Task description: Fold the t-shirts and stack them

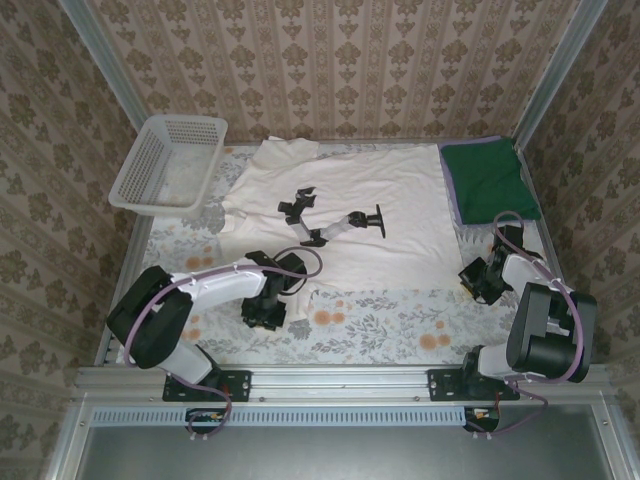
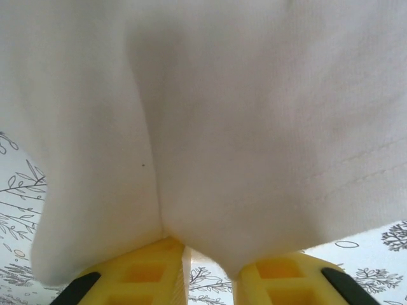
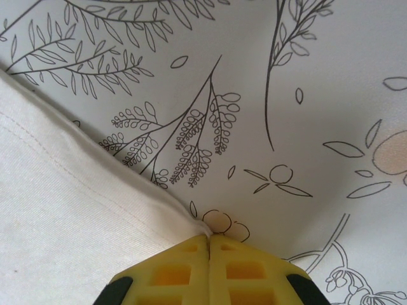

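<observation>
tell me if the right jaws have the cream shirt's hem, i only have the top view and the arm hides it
Observer: In the right wrist view the right jaws are shut, and the cream shirt has its hem running right into their tips.
Operator: and the left
Observer: The left jaws stand apart. The shirt drapes over both yellow fingers, with tablecloth showing between them.
Operator: any cloth in that gap
Observer: A fold sags lowest over the finger on that picture's right. I cannot tell if it dips inside the gap.
</observation>
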